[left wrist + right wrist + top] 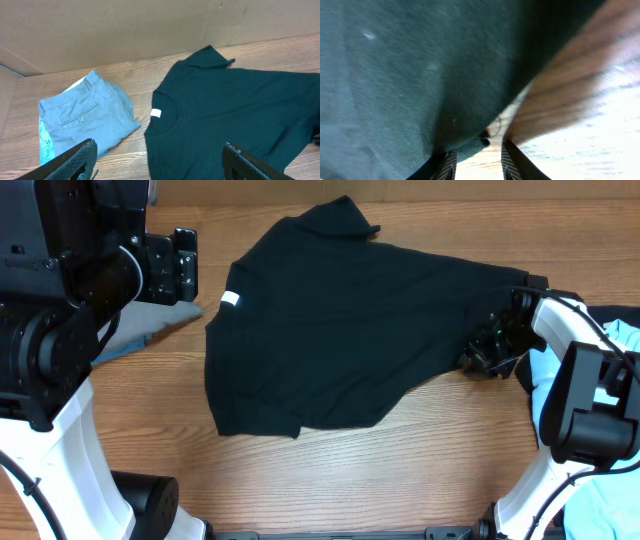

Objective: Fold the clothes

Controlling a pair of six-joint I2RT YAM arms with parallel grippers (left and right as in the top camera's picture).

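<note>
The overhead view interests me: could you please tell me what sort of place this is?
Probably a robot test bench for laundry folding, not a home: a wood-grain table backed by a plain brown cardboard-like panel, with a black short-sleeved T-shirt spread out and folded grey trousers beside it.

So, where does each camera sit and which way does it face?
Overhead: above the table, facing straight down on the shirt; left tool and right tool show.
Left wrist: raised, facing forward and down at shirt and trousers; its fingers show.
Right wrist: low, close against the shirt; its fingers show.
Shared: all see the shirt; overhead and left wrist share its label.
</note>
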